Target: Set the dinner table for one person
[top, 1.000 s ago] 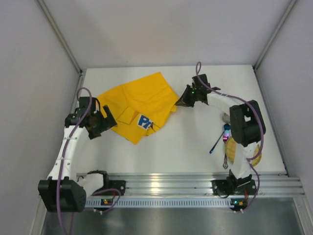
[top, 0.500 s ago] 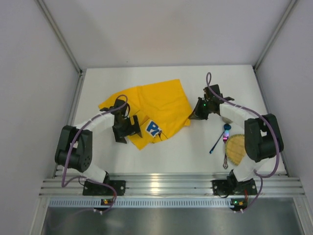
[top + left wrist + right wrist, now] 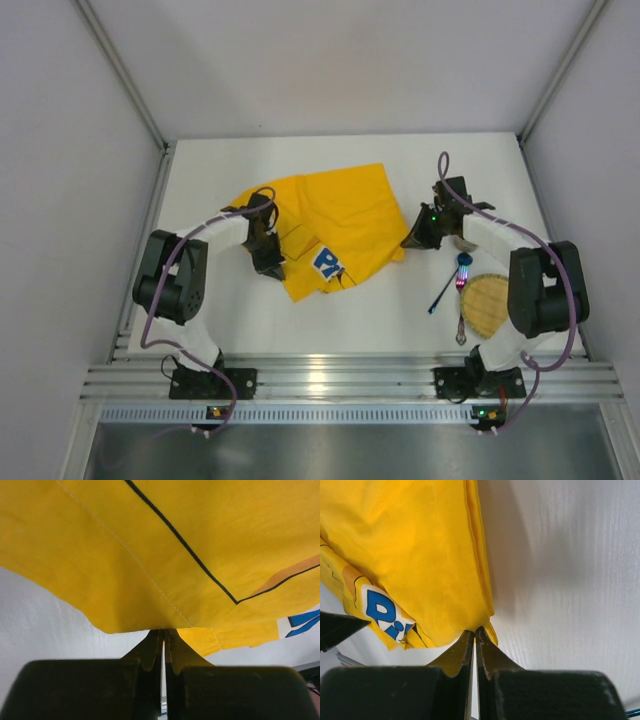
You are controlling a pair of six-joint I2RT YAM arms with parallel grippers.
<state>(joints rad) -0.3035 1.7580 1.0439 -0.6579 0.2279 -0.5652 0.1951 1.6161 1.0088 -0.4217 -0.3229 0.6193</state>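
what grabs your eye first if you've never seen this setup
The bright yellow cloth with a blue printed patch lies crumpled in the middle of the white table, the only strong colour there. The left gripper is shut on its left edge and the right gripper on its right corner. A round tan plate and a few utensils sit by the right arm.

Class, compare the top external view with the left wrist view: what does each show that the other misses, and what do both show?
Only top external: the right gripper pinching the right edge of the yellow cloth, a round tan disc and a blue-handled utensil. Only left wrist: the cloth's stitched seam. Both: the cloth, the left gripper shut on its edge, and the white dinner table.
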